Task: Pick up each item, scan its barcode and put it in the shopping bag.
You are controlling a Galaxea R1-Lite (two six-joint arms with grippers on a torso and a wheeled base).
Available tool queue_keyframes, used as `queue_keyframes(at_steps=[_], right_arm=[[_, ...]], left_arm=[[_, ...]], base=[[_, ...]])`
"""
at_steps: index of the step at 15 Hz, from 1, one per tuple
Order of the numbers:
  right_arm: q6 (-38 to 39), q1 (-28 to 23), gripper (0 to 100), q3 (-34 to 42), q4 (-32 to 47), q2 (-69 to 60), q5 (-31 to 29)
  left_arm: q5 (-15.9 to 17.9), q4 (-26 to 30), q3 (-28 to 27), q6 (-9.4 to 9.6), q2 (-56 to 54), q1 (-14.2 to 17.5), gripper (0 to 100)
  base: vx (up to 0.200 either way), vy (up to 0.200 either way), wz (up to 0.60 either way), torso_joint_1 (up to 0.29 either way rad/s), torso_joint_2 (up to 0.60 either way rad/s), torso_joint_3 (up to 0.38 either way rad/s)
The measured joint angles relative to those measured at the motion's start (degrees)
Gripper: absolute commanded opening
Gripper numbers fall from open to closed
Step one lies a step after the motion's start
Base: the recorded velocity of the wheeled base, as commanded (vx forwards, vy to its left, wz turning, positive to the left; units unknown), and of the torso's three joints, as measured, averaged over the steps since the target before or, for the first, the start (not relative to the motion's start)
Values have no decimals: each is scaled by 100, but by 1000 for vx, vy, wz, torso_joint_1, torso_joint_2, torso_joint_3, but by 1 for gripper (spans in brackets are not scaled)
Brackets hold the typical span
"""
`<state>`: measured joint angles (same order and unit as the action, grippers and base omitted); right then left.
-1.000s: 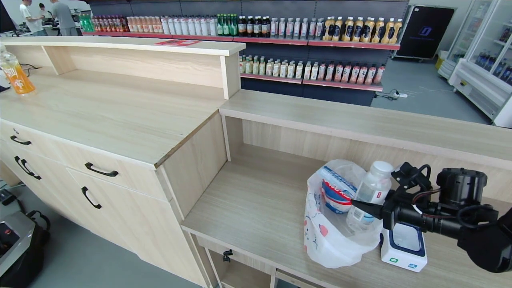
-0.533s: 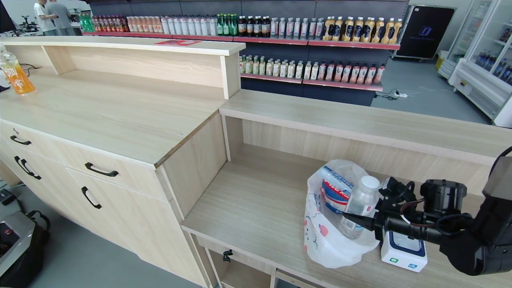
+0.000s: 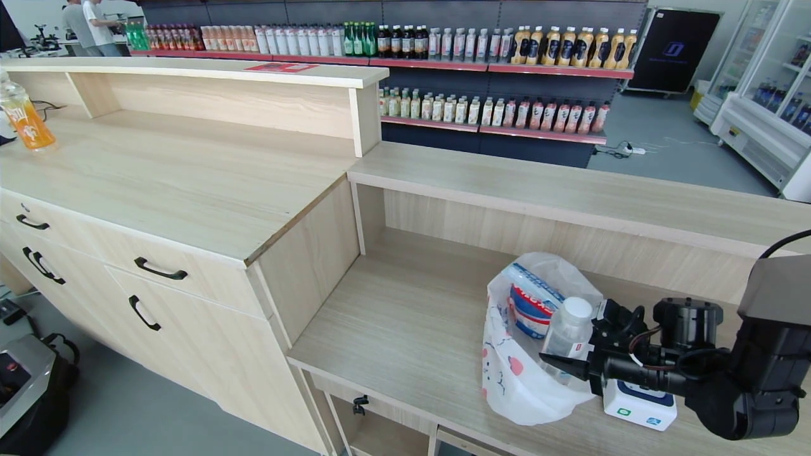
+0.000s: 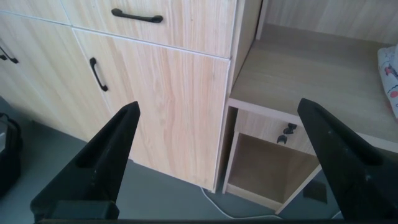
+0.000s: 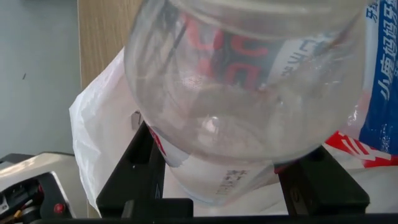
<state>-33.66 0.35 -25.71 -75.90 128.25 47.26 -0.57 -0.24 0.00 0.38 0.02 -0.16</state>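
1. Shop floor with stocked drink shelves (image 3: 443, 44) well behind the shopping bag (image 3: 513, 380). The white printed bag stands on the lower level of a pale wood table (image 3: 405, 329), near its front edge, mouth open.
2. Clear bottle (image 3: 567, 329) with a white cap is roughly upright at the bag's mouth. Its lower part is inside the bag and its cap is above the rim.
3. Right end effector (image 3: 561, 351) is clamped on the bottle, its fingers either side of the body.
4. Blue-and-white packet (image 3: 529, 301) is inside the bag, just beside the bottle.
5. White-and-blue scanner (image 3: 638, 396) sits on the table just beside the bag, on its right.
6. Left end effector (image 4: 214, 143) has its fingers wide apart and holds nothing. It hangs before the cabinet doors, well apart from the bag.
7. Orange drink bottle (image 3: 22, 114) stands on the higher table level, far left of the bag.
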Motion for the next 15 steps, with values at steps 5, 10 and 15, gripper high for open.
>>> queue_keyframes(at_steps=[5, 10, 15], right_arm=[[-80, 5, 0, -85, -84, 210, 2], [-94, -24, 0, -61, -84, 288, 0], [-171, -35, 0, -52, -20, 345, 15]], left_arm=[[-2, 2, 0, -2, 0, -2, 100], [0, 2, 0, 0, 0, -2, 100], [-2, 0, 0, -2, 0, 0, 100]], base=[[0, 0, 0, 0, 0, 0], [0, 0, 0, 0, 0, 0], [0, 0, 0, 0, 0, 0]])
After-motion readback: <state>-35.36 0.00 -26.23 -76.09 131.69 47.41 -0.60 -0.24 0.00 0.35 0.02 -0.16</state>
